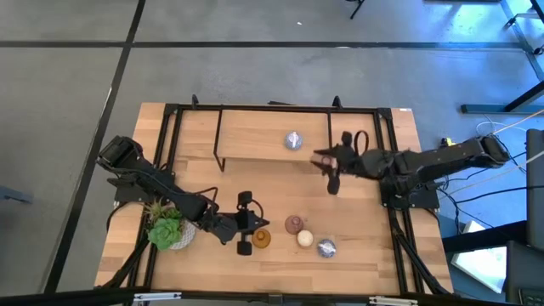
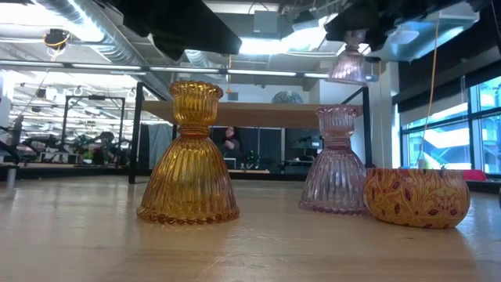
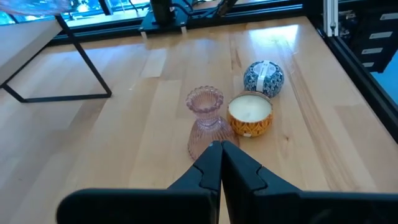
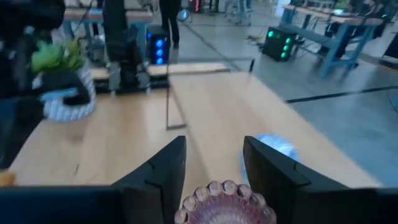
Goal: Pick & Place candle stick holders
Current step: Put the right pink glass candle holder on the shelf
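High view shows the right gripper (image 1: 330,172) raised over the middle of the table, its fingers (image 4: 163,171) clamped on a pinkish glass candle holder (image 4: 225,203), with a blue-patterned round tin (image 1: 293,140) on the raised shelf (image 1: 255,136) beyond it. Near the front edge stand the amber holder (image 1: 261,239), a second pinkish holder (image 1: 294,224), a cream-white candle tin (image 1: 304,239) and a blue-patterned round tin (image 1: 326,247) in a loose cluster. Beside the amber one, the left gripper (image 1: 244,223) hovers with jaws closed and empty, near the green succulent (image 1: 166,228).
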